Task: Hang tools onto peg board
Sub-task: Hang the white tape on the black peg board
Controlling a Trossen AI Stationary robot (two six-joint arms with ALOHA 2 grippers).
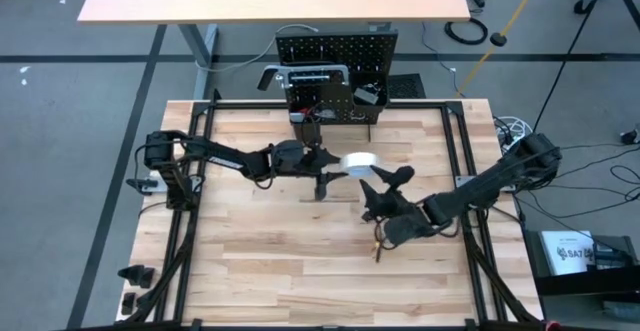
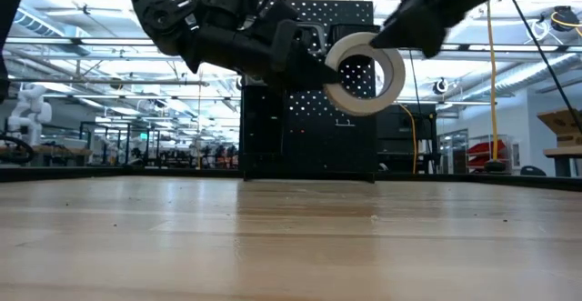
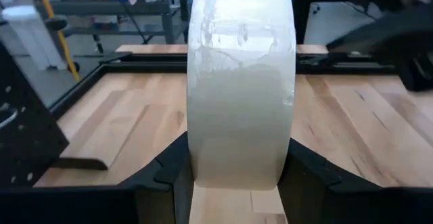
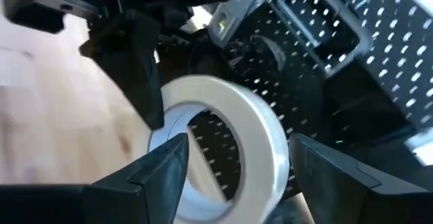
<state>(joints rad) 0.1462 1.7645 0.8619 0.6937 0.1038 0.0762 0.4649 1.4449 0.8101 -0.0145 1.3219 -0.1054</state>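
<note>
From the tabletop (image 1: 260, 261)'s 9 o'clock edge the left arm reaches toward the middle, and the left claw (image 1: 338, 163) is clenched on the white tape roll (image 1: 360, 161). The left wrist view shows the roll's broad white band standing on edge between that claw's two dark fingers (image 3: 166, 173). In the low view the roll hangs clear above the tabletop, gripped at its 9 o'clock rim, its open centre framing the peg board (image 2: 309, 92) behind it. In the high view the roll sits near the tabletop's middle, with the peg board standing upright at 12 o'clock from it on the far edge, tools hanging on its face. Just past the roll at about 5 o'clock lies the right claw (image 1: 392, 193), its arm coming in from the 3 o'clock edge. Its fingers are spread wide and released, with the roll seen between them in the right wrist view but not gripped.
</note>
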